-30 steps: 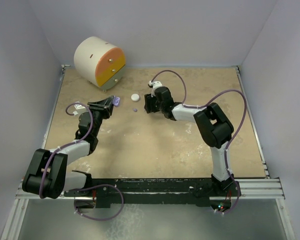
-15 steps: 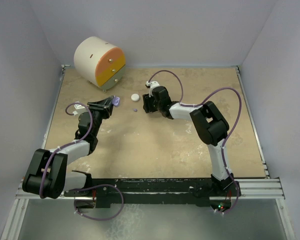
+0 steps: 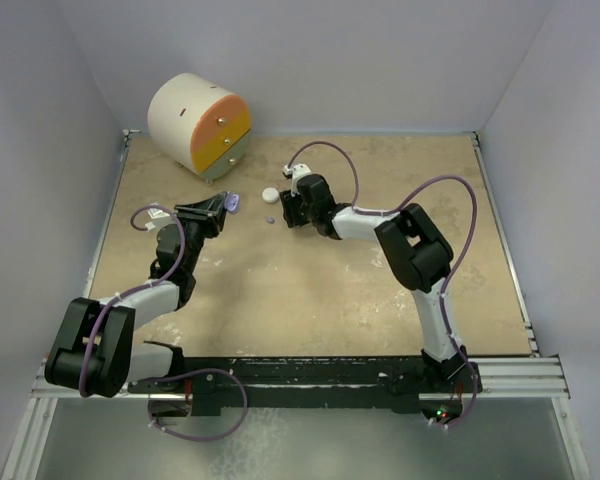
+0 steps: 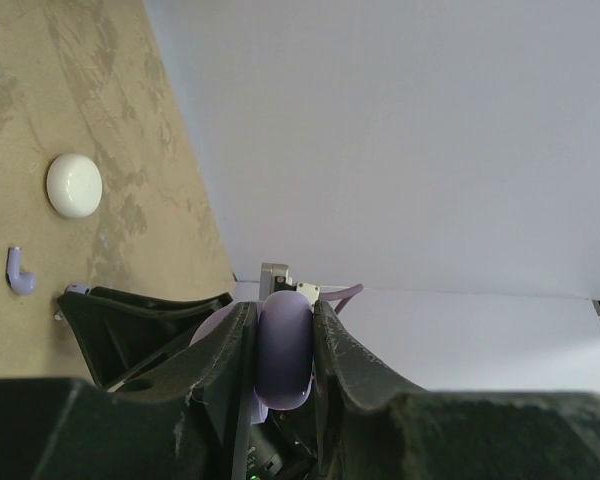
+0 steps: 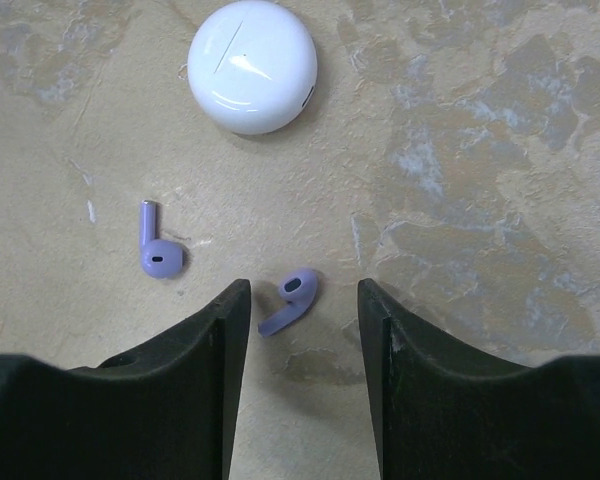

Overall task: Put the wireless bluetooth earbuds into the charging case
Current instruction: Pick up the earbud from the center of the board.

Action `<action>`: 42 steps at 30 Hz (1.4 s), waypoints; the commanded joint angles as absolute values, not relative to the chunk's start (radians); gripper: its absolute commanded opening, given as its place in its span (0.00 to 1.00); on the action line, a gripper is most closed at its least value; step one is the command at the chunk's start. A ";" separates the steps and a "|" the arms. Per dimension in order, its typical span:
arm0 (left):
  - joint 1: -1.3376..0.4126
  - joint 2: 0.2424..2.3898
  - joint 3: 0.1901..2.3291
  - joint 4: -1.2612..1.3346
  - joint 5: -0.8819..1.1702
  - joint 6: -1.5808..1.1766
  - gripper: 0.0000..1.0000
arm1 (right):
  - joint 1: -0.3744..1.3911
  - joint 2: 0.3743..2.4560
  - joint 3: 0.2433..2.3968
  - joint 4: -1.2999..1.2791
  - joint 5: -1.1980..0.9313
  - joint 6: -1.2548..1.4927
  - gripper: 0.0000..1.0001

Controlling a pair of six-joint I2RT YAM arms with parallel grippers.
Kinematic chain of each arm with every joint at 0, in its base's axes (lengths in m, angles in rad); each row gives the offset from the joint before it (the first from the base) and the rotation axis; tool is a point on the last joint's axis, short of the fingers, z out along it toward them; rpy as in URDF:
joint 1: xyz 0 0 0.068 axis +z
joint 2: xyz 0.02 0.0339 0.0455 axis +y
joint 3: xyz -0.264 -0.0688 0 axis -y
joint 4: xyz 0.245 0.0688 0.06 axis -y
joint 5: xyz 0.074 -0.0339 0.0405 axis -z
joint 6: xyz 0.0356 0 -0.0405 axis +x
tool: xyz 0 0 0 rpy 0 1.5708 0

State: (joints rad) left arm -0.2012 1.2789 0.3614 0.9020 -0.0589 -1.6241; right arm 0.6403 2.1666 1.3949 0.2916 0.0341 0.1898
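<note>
The left tool is clamped tight on the lilac case, so the receiving half of the job is in hand. A paler disc beside the case may be its lid swung open, though the wrist view is too close to be sure. No earbud shows in it.

Just right of that, a white puck sits closed on the counter, with nothing touching it.

Near the puck, two purple earbuds lie loose on the counter, close to each other but apart. The outer earbud is clear of any finger. The inner earbud lies between the fingers of the right tool.

That tool hangs low over it with its jaws roughly half apart and a gap on either side of the bud, so it has hold of nothing.

By my reading the task is at an early stage, with the case secured and nothing inserted. Still to do: close on the inner earbud, carry it left to the case and seat it, then do the same with the outer one.
</note>
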 commanded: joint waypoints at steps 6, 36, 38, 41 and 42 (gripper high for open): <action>-0.190 1.267 0.352 0.956 -0.057 -1.643 0.00 | 0.658 2.198 1.429 0.260 0.109 0.158 0.46; -0.190 1.267 0.342 0.962 -0.057 -1.647 0.00 | 0.697 2.235 1.450 0.189 0.187 0.128 0.27; -0.190 1.266 0.342 0.962 -0.056 -1.647 0.00 | 0.698 2.236 1.451 0.185 0.187 0.128 0.26; -0.190 1.266 0.342 0.962 -0.056 -1.647 0.00 | 0.696 2.237 1.452 0.181 0.187 0.130 0.23; -0.190 1.266 0.342 0.962 -0.056 -1.647 0.00 | 0.697 2.238 1.452 0.177 0.187 0.131 0.21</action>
State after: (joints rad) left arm -0.1974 1.2789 0.3454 0.9028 -0.0589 -1.6360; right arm 0.6930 2.2036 1.4437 0.2718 0.1707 0.1394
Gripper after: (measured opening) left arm 0.248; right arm 0.236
